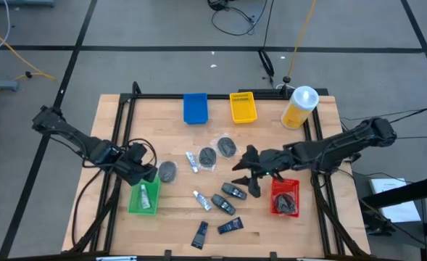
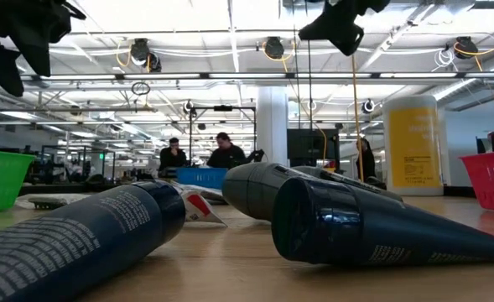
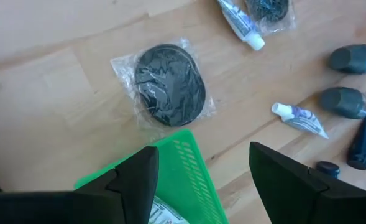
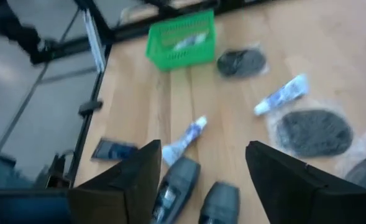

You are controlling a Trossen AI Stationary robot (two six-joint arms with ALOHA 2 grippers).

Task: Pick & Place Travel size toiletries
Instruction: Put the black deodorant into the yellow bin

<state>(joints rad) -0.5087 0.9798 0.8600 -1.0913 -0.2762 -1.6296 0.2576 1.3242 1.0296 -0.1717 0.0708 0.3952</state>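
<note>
Dark tubes [image 2: 372,222] lie nearest. Left gripper [image 1: 145,174], fingers spread, hovers over green tray [image 1: 135,203]; right gripper [image 1: 246,174], spread, above oval pieces [image 1: 233,191].

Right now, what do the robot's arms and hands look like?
Both arms are black and thin, built from jointed segments, with black cables looping beside the left one. The left hand and the right hand are black too. Each hand ends in two flat, dark, wedge-shaped fingers. A small green light glows near the right wrist. No writing or stickers show on them.

Left gripper [image 1: 142,172] – fingers spread; right gripper [image 1: 249,174] – apparently spread too, both raised.
</note>
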